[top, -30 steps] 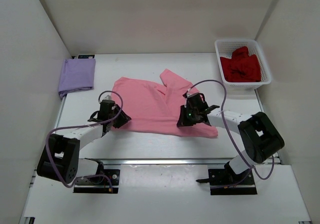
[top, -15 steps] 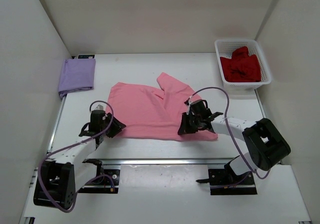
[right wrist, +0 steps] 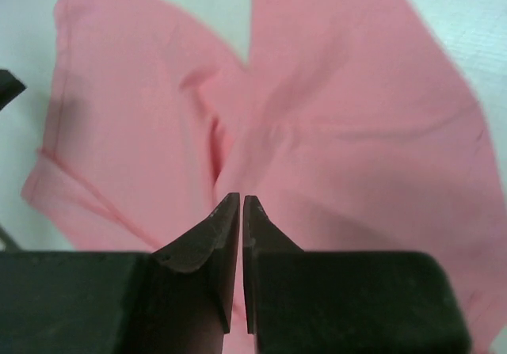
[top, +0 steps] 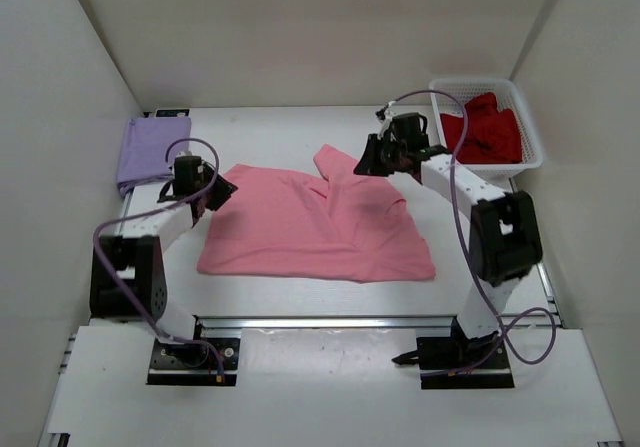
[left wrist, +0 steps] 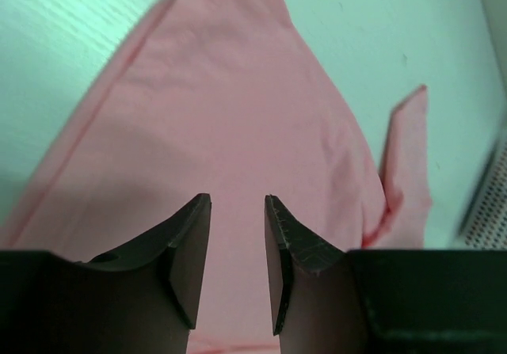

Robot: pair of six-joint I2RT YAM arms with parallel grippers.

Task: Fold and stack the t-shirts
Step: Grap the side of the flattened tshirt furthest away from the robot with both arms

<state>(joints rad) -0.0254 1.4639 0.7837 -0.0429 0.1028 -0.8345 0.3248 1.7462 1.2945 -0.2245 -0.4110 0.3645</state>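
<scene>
The pink t-shirt point(top: 315, 229) lies spread across the middle of the desk point(top: 270, 132), its hem toward the arm bases and one sleeve jutting toward the far side. The fabric is mostly flat, with a few creases gathered near the collar area.

The left gripper point(left wrist: 238, 202) hovers over the shirt's far-left corner. Its jaws stand apart with a clear gap between them, and nothing is caught there — only pink cloth shows below. The right gripper point(right wrist: 241, 199) hangs above the jutting sleeve on the far-right side of the shirt. Its jaws are pressed almost together, a thin slit between the tips, and no fabric is pinched in them.

The lavender t-shirt point(top: 152, 150) sits folded into a neat rectangle at the far-left corner of the desk, well apart from the pink one. The dark red t-shirt point(top: 482, 132) lies crumpled inside the white lattice basket point(top: 437, 92) at the far-right corner, just beside the right arm's wrist.
</scene>
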